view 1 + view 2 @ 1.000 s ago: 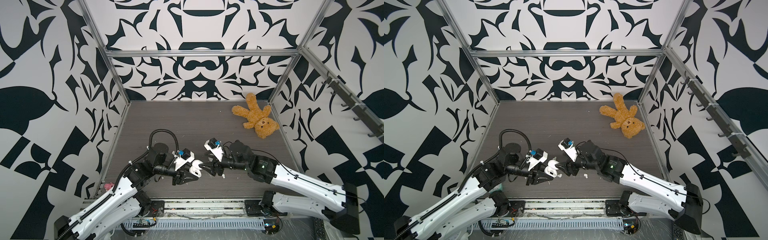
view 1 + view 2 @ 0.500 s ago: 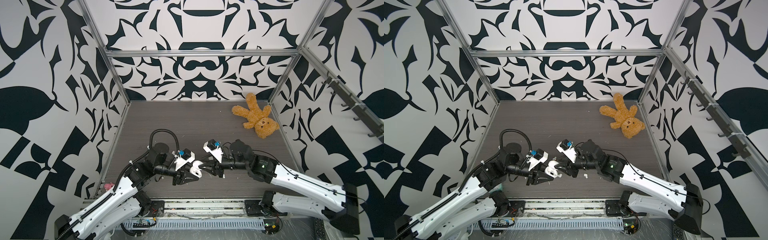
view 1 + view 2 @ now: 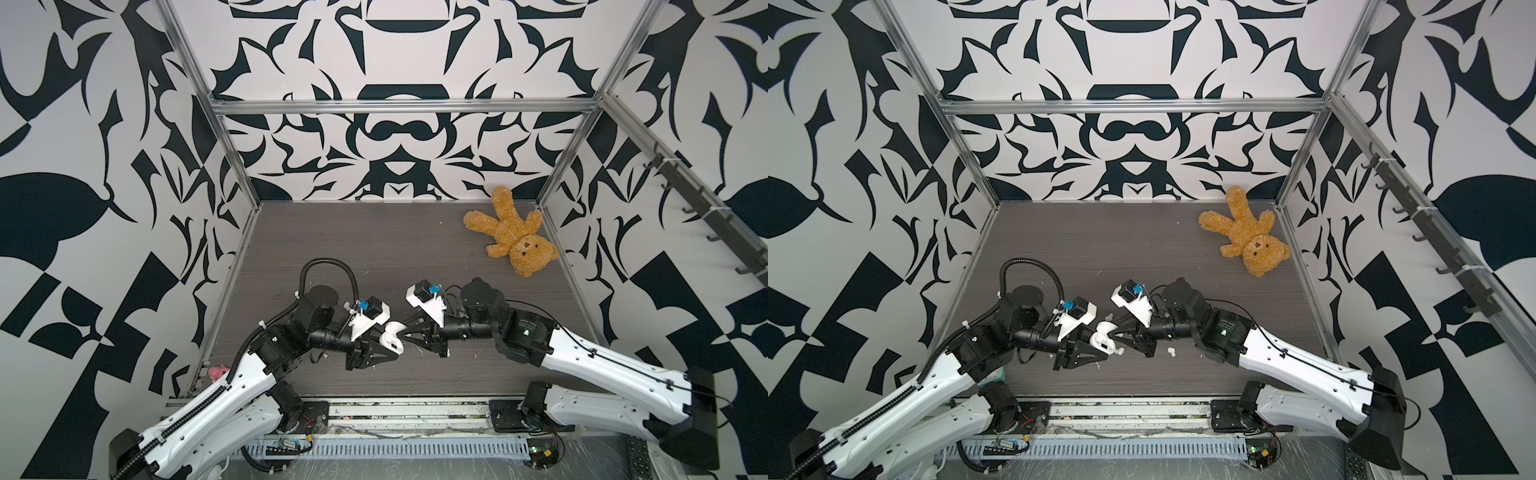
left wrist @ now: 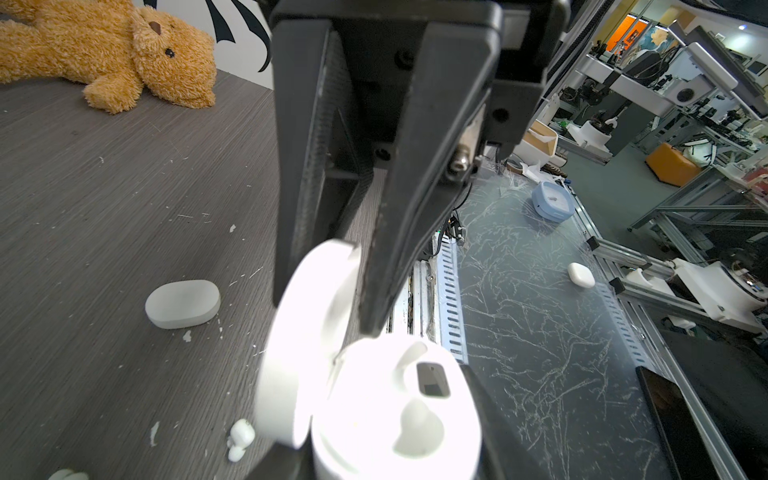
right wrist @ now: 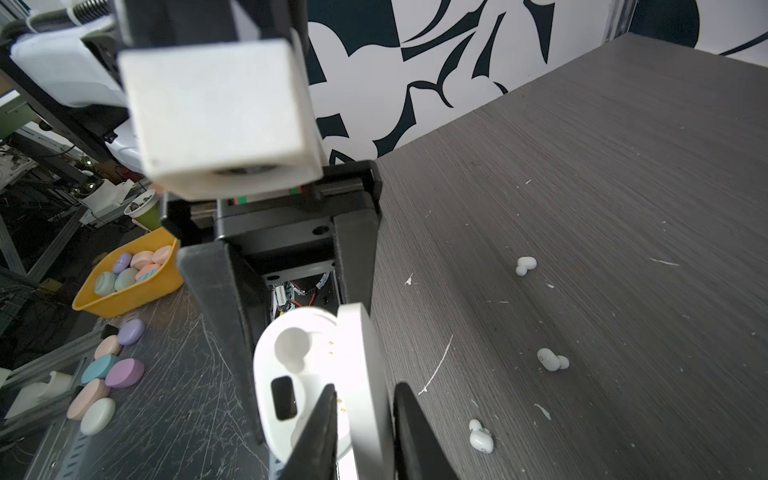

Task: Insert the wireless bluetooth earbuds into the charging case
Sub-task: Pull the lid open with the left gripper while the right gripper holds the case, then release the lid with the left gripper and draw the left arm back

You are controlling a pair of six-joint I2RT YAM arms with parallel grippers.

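Earbuds are not in their home yet. The little white buds lie loose on the table, and both holes in the charging case look empty.

The biggest thing is the grey table. A brown teddy bear lies far back by the right wall, well away from the work. Near the front edge the two arms meet nose to nose.

The left gripper has its fingers pressed on the bottom half of the charging case. It seems to hold the case up off the table, with the open face turned to the right arm. The case's long way seems to run from one gripper toward the other. The right gripper has one finger on each side of the lid, very close to it (I cannot tell if they squeeze it yet). A second white case, shut, lies on the table nearby.

Now the small things. In the right wrist view three buds lie on the table, all on the outer side of the lid, away from the holes. The nearest bud is just beside the right fingers and lower down. I think the right arm should fetch it, since it is nearer and the left one is busy holding the case.
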